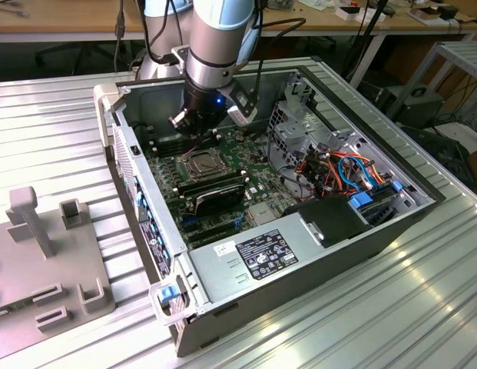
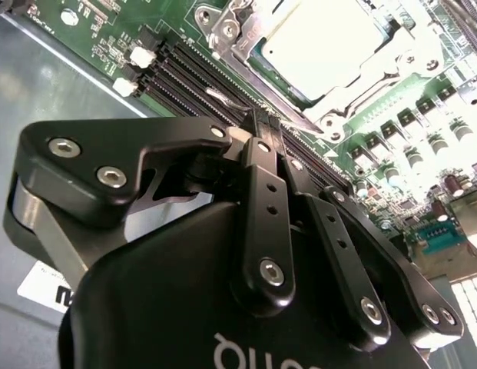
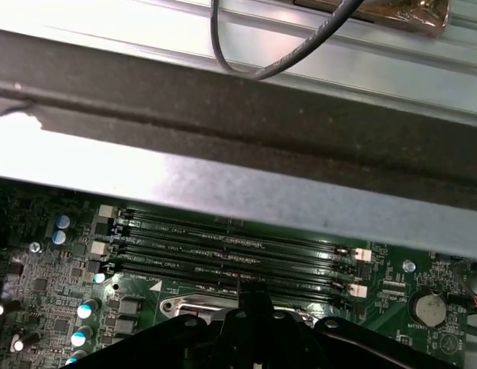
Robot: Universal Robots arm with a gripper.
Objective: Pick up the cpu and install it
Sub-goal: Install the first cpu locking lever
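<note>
While the arm reaches down into the open computer case, its hand hangs just above the motherboard, beside the socket. In the second wrist view the two black fingers stand pressed together with nothing between them, their tips over the edge of the dark memory slots. The cpu lies flat in its socket just beyond the fingertips, its pale metal top bright under the light, ringed by the socket's metal frame. In the exterior view the cpu sits toward the middle of the motherboard, near the case's far wall, with black memory sticks just in front of it. The first wrist view shows the row of memory slots running along the board below the case's grey wall, and a round coin battery at the board's edge. The case lies on its side on a ribbed metal surface, where a grey fixture stands near the edge at the exterior view's left.
</note>
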